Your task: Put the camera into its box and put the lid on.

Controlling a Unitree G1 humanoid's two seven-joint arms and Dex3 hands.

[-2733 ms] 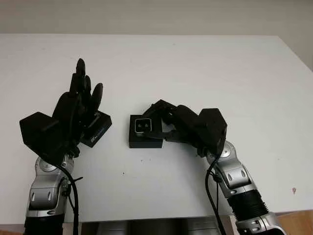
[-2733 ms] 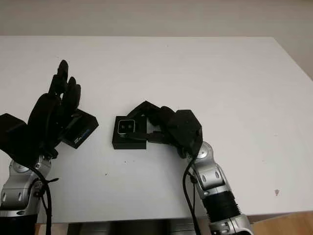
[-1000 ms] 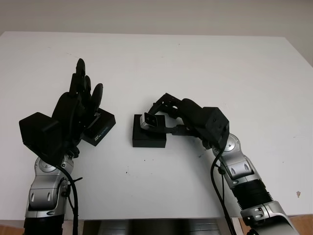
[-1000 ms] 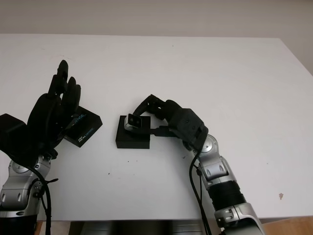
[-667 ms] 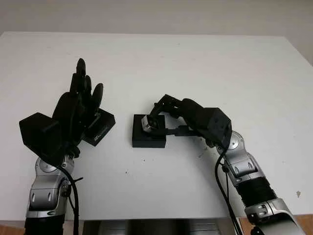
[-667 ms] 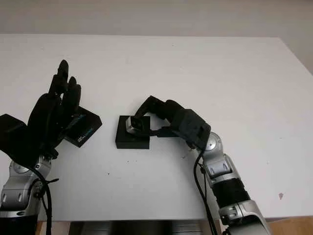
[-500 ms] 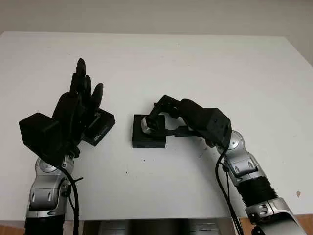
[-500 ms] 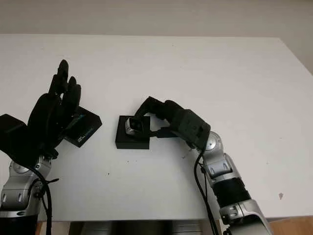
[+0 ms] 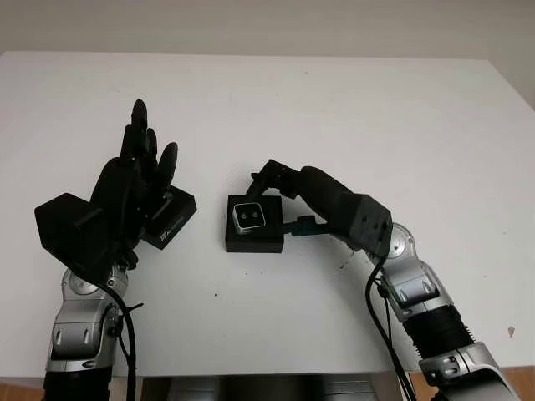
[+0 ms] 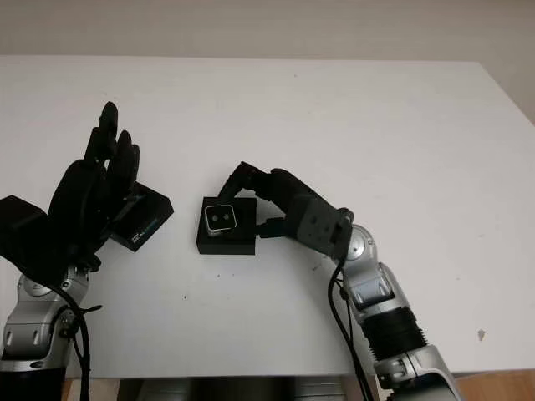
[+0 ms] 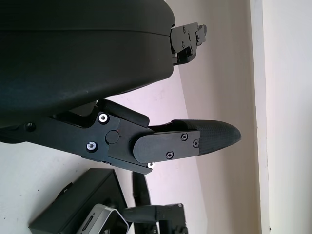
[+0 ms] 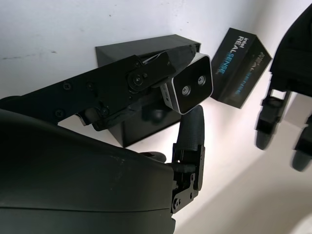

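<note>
The small silver camera (image 9: 249,217) is held lens-up above the open black box (image 9: 255,240) at the table's middle. My right hand (image 9: 280,200) curls over the box from the right. One finger (image 12: 131,80) lies along the camera's side and the thumb (image 12: 192,124) touches its other edge, so the hand is shut on the camera. The black lid (image 9: 170,219), printed REALSENSE (image 12: 238,68), lies on the table left of the box. My left hand (image 9: 140,154) is open, raised upright over the lid's left part and hiding some of it.
The white table (image 9: 351,109) stretches wide behind and to the right of the box. Its front edge (image 9: 251,374) runs close below both arms. A few dark specks (image 9: 216,294) mark the surface in front of the box.
The camera was held tilted above the box a second ago; now it is held there lens-up. My right wrist has turned. The left hand and lid have not moved.
</note>
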